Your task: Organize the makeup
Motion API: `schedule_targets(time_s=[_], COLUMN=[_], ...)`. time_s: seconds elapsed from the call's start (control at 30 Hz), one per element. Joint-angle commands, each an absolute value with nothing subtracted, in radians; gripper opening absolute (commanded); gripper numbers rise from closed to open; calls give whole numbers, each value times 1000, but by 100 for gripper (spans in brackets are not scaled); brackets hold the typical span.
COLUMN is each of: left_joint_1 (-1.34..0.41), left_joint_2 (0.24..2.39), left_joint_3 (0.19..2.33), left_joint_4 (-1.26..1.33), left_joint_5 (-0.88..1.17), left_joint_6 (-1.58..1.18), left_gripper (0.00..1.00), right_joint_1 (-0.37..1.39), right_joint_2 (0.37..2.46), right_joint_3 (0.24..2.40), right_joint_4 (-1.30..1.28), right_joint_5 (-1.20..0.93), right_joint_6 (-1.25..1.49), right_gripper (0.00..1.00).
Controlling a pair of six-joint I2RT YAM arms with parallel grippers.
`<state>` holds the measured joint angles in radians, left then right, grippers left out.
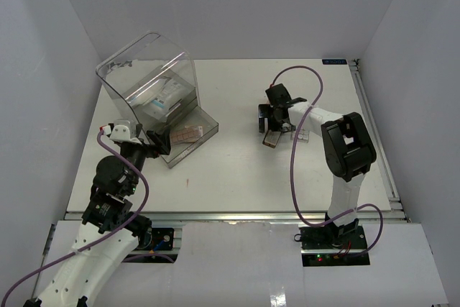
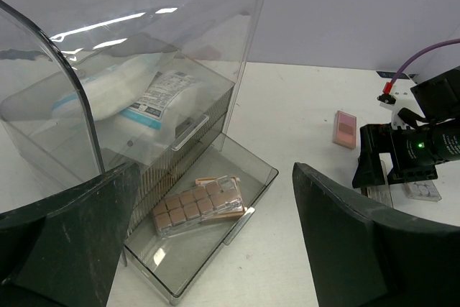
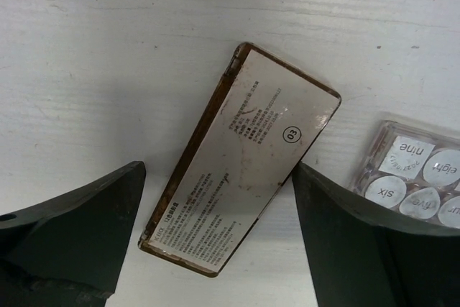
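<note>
The box (image 1: 122, 88) stands at the far left of the table (image 1: 237, 177) with its curved lid raised. Sachets (image 2: 159, 93) with white-blue print lie inside it on the upper level. The drawer (image 2: 253, 175) at the base of the box is pulled out toward the near right. The pink strip (image 2: 199, 204) lies flat in the drawer at a slant, clear of the front wall. The left gripper (image 1: 149, 143) hovers just beside the near left end of the drawer, with its jaws wide and holding nothing. The right gripper (image 1: 276, 124) is right of centre, well apart from the box. It points down at the table with its jaws wide and empty. The brown palette (image 3: 241, 159) lies flat on the table between its fingers (image 3: 79, 235), label side up and slanted across the gap. A clear pan case (image 3: 411, 177) with round, word-marked pans lies just right of the brown palette and apart from it. The pink palette (image 2: 346, 129) lies flat on the table near the right gripper. A pink corner at the top edge of the right wrist view is probably this item.
</note>
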<state>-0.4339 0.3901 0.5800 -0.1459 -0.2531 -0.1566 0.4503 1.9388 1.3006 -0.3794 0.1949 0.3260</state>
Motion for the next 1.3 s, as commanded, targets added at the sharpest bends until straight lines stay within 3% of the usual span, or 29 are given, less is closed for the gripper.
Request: schedule_targets(time_s=[0.0, 0.47, 0.7, 0.93, 1.27], left_joint_1=[-424, -422, -422, -421, -420], left_joint_2=[393, 388, 386, 362, 282], left_joint_3=[586, 588, 587, 584, 571], left_joint_4=[-134, -135, -135, -135, -128], left_joint_5=[-240, -248, -246, -274, -358], left_joint_6=[-149, -150, -153, -150, -147], left_gripper=[98, 98, 98, 98, 98], right_joint_1=[451, 467, 584, 757, 1025], right_joint_2=[1920, 1841, 1738, 1735, 1946], right_joint_3=[1267, 1242, 1255, 1454, 1652], right_joint_4=[-326, -287, -192, -251, -293], right_joint_5=[158, 55, 7, -178, 47], right_joint_6=[320, 173, -98, -607, -1242], right_gripper=[81, 36, 28, 14, 12])
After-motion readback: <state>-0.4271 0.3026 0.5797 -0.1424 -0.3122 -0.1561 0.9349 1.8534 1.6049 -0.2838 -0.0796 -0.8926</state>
